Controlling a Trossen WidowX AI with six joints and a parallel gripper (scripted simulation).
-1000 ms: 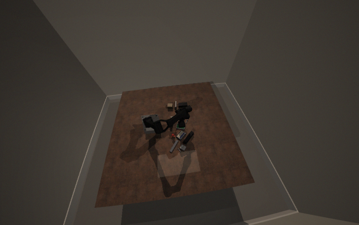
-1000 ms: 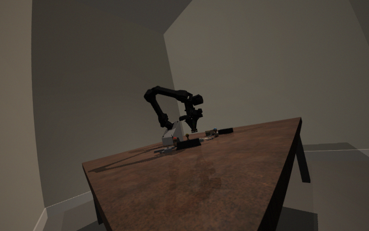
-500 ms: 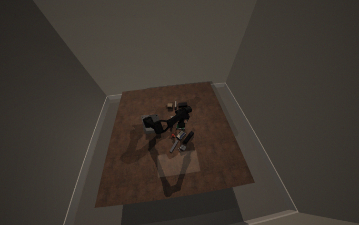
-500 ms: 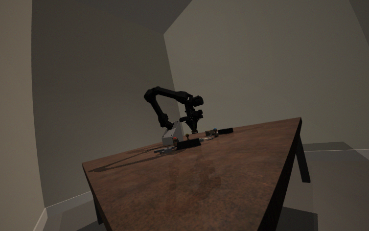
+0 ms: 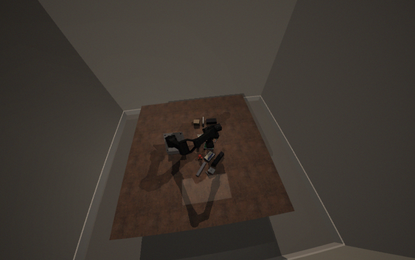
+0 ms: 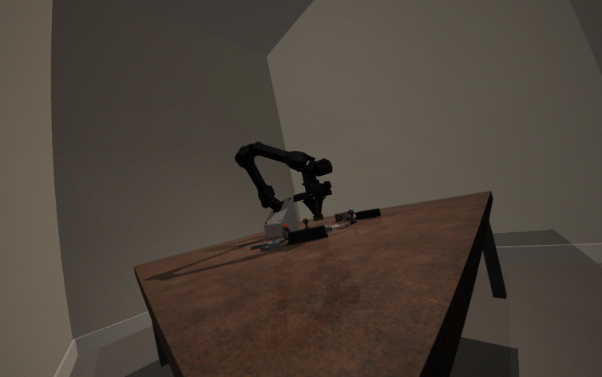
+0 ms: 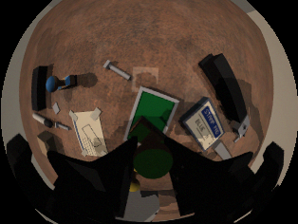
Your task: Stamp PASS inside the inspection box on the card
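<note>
My gripper (image 6: 318,216) (image 7: 151,140) is shut on a stamp with a round green knob (image 7: 153,163). The stamp's dark block (image 7: 142,128) points down over the near-left part of the open green ink pad (image 7: 154,108) and looks a little above it; the exact gap is hidden. The white card (image 7: 96,124) lies left of the pad in the wrist view, with tabs at its corners and a drawn box outline. No clear print can be made out. In the top view the arm covers the gripper.
A STAMP PAD BLUE case (image 7: 204,125) (image 5: 209,156) and a long black object (image 7: 223,90) (image 5: 218,158) lie right of the pad. A blue-knobbed stamp (image 7: 51,84), black block (image 7: 39,87), bolt (image 7: 118,70), red-knobbed item (image 5: 200,156) and yellow knob (image 7: 134,186) stand or lie around.
</note>
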